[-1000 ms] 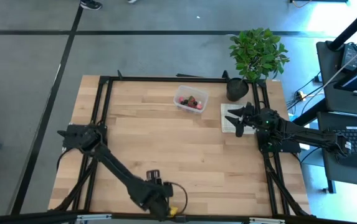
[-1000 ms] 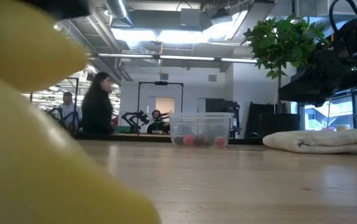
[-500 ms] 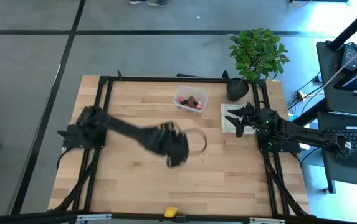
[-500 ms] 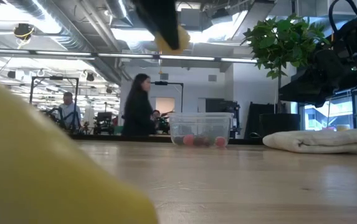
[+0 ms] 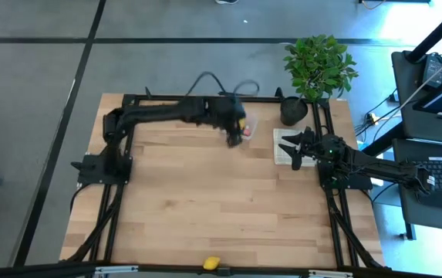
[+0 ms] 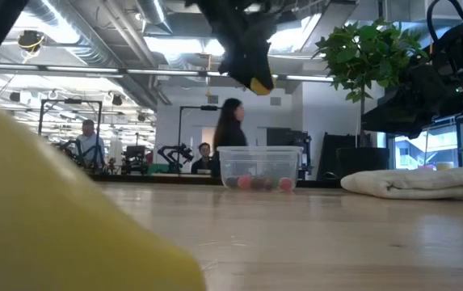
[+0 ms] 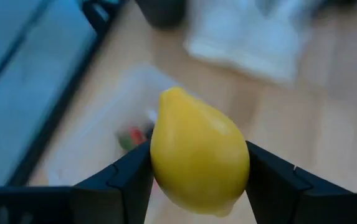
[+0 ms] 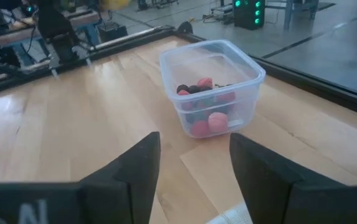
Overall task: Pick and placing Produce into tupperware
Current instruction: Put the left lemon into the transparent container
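Observation:
My left gripper (image 5: 236, 130) hangs over the tupperware (image 8: 212, 87) at the table's far side, shut on a yellow lemon (image 7: 197, 158). In the low view the lemon (image 6: 259, 83) is well above the clear box (image 6: 259, 168), which holds red and dark berries and rests on the table. A second lemon (image 5: 212, 263) lies at the near edge and fills the low view's left (image 6: 53, 218). My right gripper (image 5: 291, 147) stands open over the beige cloth (image 5: 281, 148), with nothing between its fingers (image 8: 134, 168). My left gripper pinches the lemon between its two fingers (image 7: 128, 180), one on each of its sides (image 7: 156, 168). The fingers slant down from the table's left. The lemon is lifted clear, above the tupperware, its pointed end away from the gripper.
A potted plant (image 5: 319, 66) in a black pot (image 5: 294, 110) stands at the far right corner, next to the cloth (image 6: 417, 182). Bare wood (image 5: 221, 201) covers the middle and near part of the table. People show in the room behind.
My left gripper has swung from the table's near edge up and across to the far side, above the tupperware, carrying the lemon lifted clear. The other lemon has stayed at the near edge. A person in the background has walked toward the right.

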